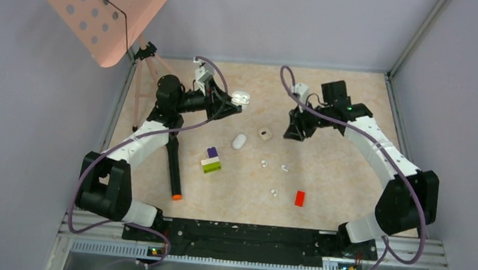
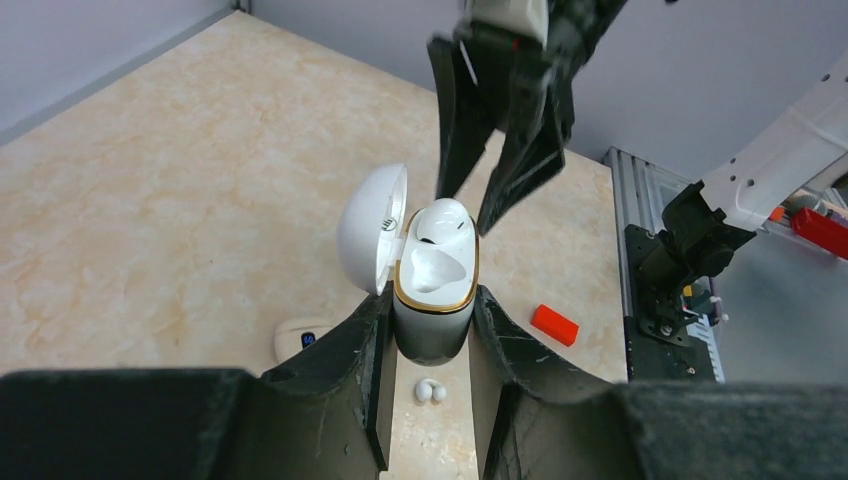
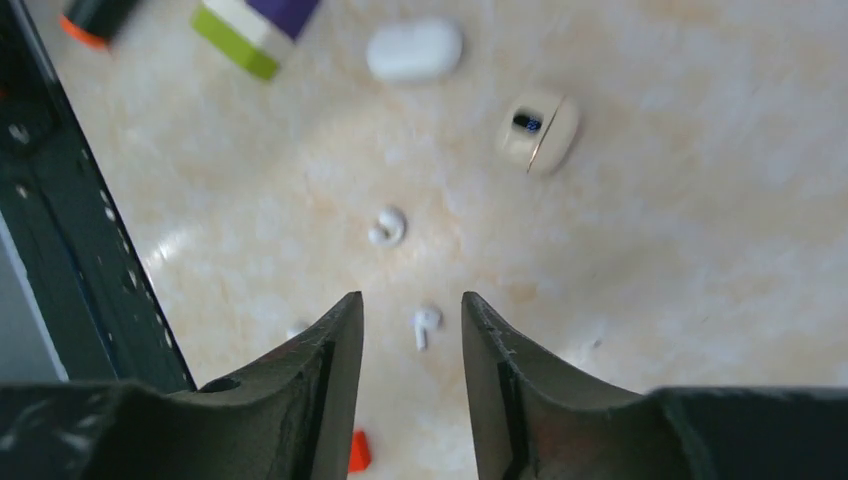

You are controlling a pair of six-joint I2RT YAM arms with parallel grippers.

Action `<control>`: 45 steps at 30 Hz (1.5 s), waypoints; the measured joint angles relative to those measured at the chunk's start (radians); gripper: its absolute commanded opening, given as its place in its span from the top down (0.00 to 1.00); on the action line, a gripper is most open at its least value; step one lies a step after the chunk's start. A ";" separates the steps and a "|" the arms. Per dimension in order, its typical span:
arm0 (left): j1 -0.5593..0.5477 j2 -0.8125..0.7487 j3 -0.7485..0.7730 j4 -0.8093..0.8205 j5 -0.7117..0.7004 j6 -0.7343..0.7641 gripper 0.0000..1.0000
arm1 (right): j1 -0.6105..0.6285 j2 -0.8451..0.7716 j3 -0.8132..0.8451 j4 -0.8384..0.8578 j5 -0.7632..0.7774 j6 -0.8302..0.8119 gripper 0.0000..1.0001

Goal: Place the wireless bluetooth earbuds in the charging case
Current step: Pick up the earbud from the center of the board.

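Observation:
My left gripper is shut on an open white charging case with a gold rim, held above the table, lid swung left. One white earbud sits in its far slot; the near slot is empty. My right gripper is open and empty, and it hangs just beyond the case in the left wrist view. Loose earbuds lie on the table: a hooked one, a stemmed one, and another.
A closed white case and a beige case lie mid-table. A red brick, stacked purple, white and green bricks and a black tube lie nearby. A pink perforated board on a tripod stands at back left.

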 measured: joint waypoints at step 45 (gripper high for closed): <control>0.131 -0.095 -0.057 -0.203 -0.054 0.043 1.00 | 0.133 0.380 -0.105 -0.349 0.142 -1.320 0.70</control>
